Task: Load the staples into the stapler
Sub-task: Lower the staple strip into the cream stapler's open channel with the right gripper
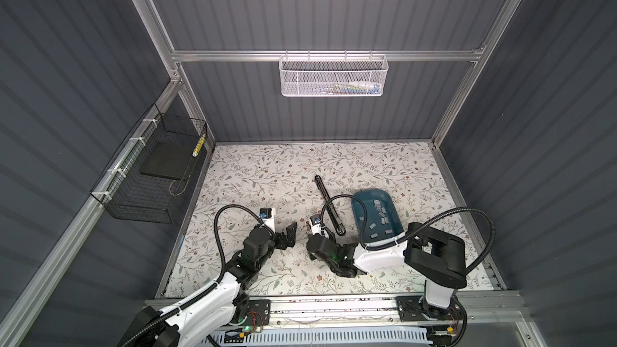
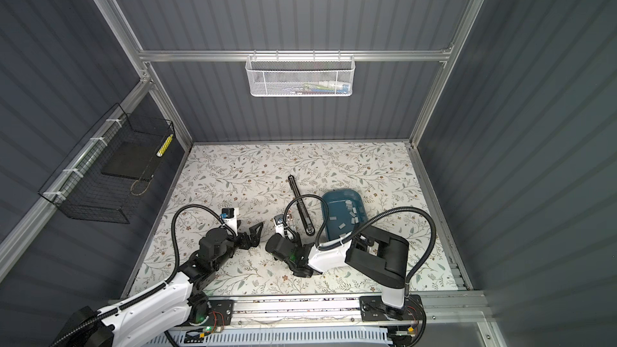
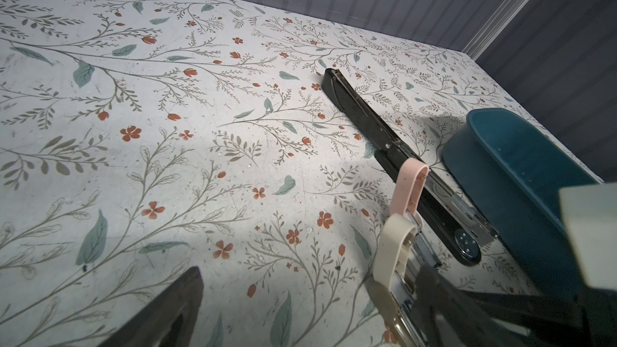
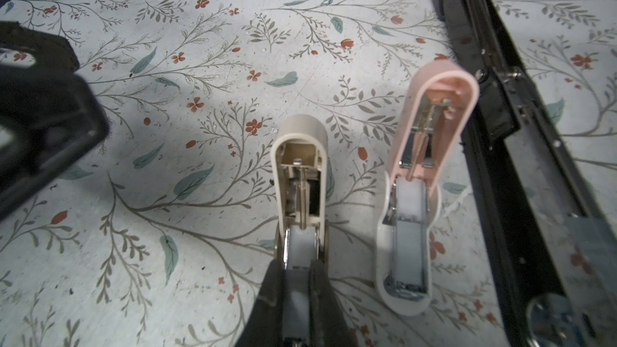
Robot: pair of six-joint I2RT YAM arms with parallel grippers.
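In both top views the left claw stands wide open and empty above the desk. The right claw sits low just to its right. The staples lie loose in the teal tray, right of the right claw, past the folded-out black stapler.

In the left wrist view, ahead of the left claw's finger, the pink stapler and cream stapler stand with lids raised.

In the right wrist view, the right claw is clamped on the cream stapler's metal channel, with the pink stapler just beside it.
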